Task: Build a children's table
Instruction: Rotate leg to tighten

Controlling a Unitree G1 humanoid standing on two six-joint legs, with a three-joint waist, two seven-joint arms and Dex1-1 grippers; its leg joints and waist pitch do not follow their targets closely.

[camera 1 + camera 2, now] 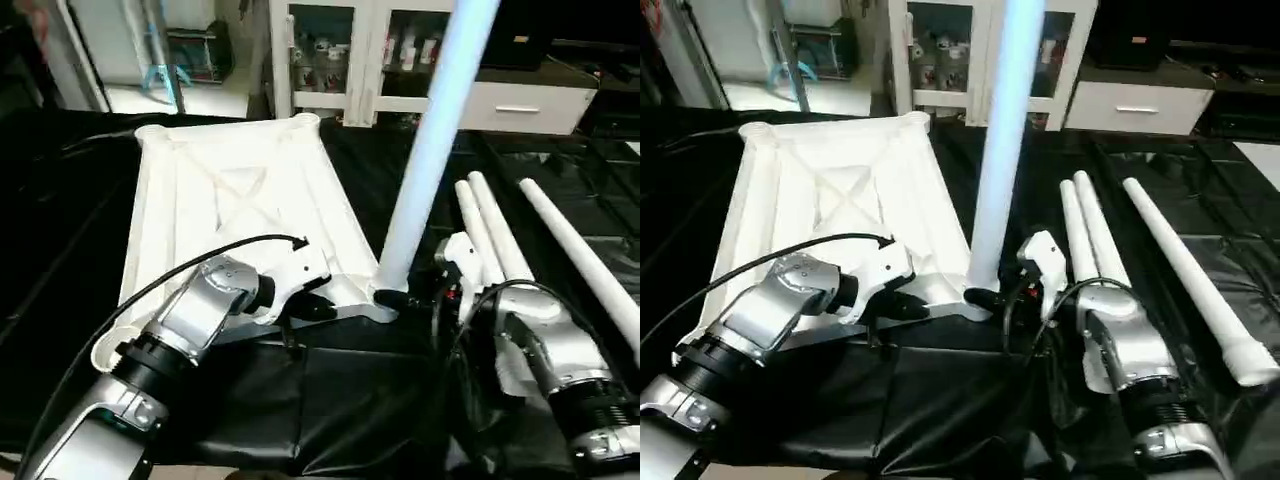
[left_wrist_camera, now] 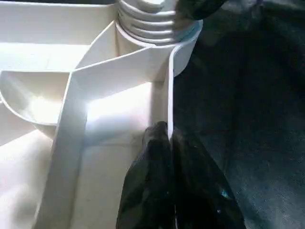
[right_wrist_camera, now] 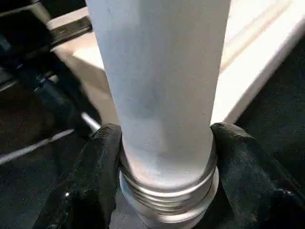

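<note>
The white table top (image 1: 230, 190) lies upside down on the black cloth, its ribbed X-braced underside facing up. One white leg (image 1: 430, 150) stands upright in the near right corner socket (image 2: 152, 24), with threads showing at its base. My right gripper (image 3: 164, 138) is shut on the base of this leg, a finger (image 3: 102, 143) pressing on each side. My left gripper (image 2: 164, 131) is shut on the thin rim of the top just beside that corner. Three more legs (image 1: 1100, 235) lie on the cloth to the right.
Black cloth (image 1: 350, 400) covers the work surface around the top. A white cabinet with glass doors (image 1: 340, 50) stands at the back. A black cable (image 1: 200, 255) arcs over my left forearm. The loose legs lie close beside my right forearm.
</note>
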